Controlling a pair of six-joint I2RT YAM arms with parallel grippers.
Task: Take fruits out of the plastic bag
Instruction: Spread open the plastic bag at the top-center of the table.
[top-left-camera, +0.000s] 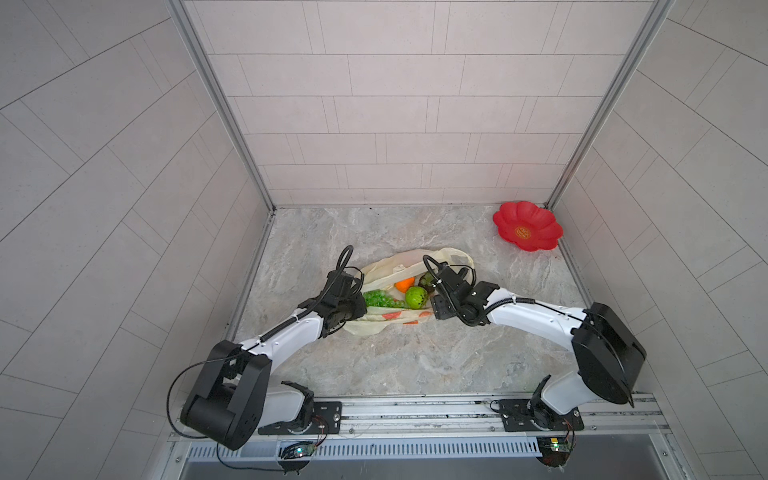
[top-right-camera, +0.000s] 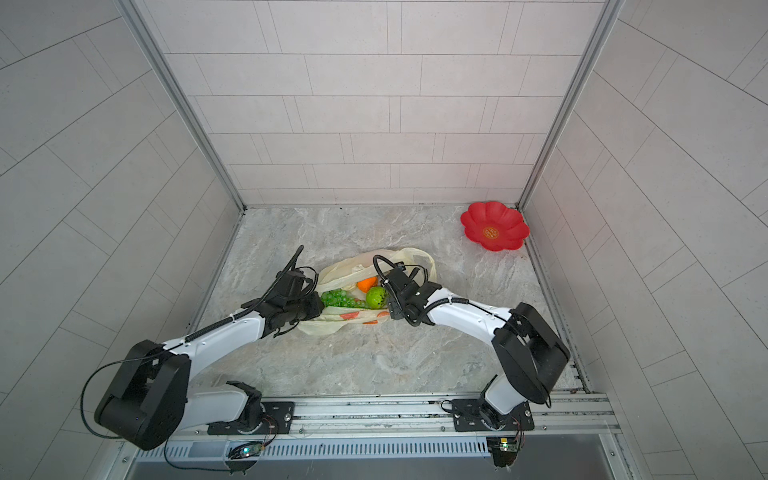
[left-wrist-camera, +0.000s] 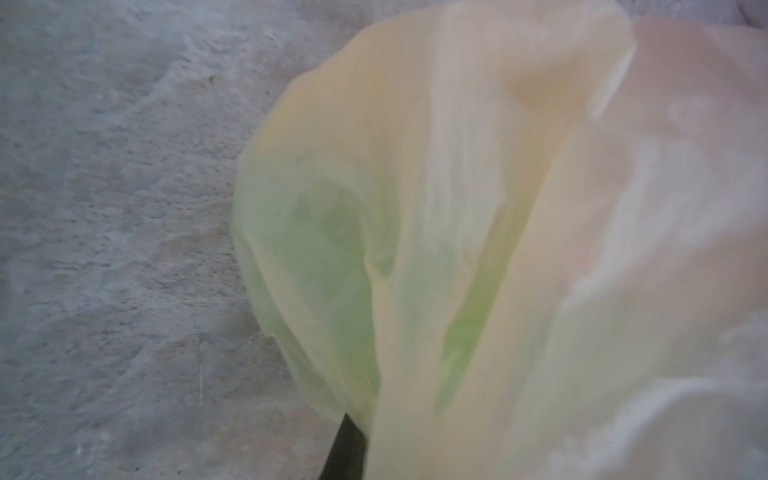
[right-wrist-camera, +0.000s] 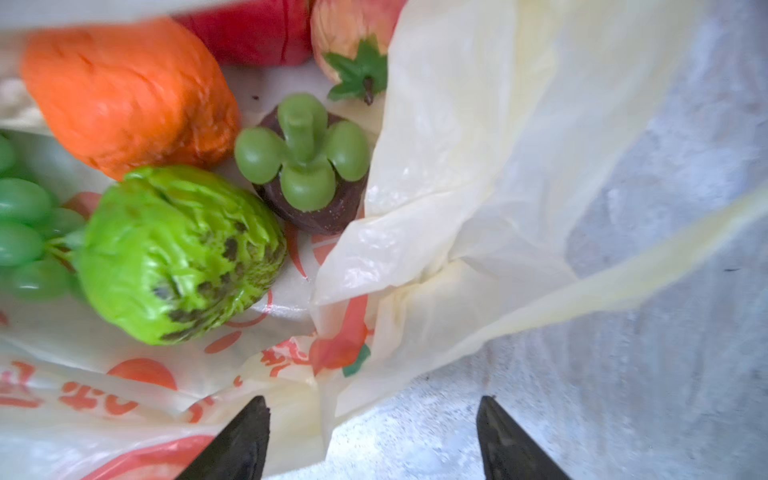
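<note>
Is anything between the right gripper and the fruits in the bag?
Yes: the printed rim of the plastic bag. The open right gripper sits just outside it, with folded film lying between the fingertips and the green ball and mangosteen. Above the fruits, the bag's mouth is uncovered.

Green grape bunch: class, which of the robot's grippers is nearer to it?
Left. The left gripper is right beside the green grape bunch, at the plastic bag's edge. The right gripper, open, is farther off, with the green ball between it and the grapes.
</note>
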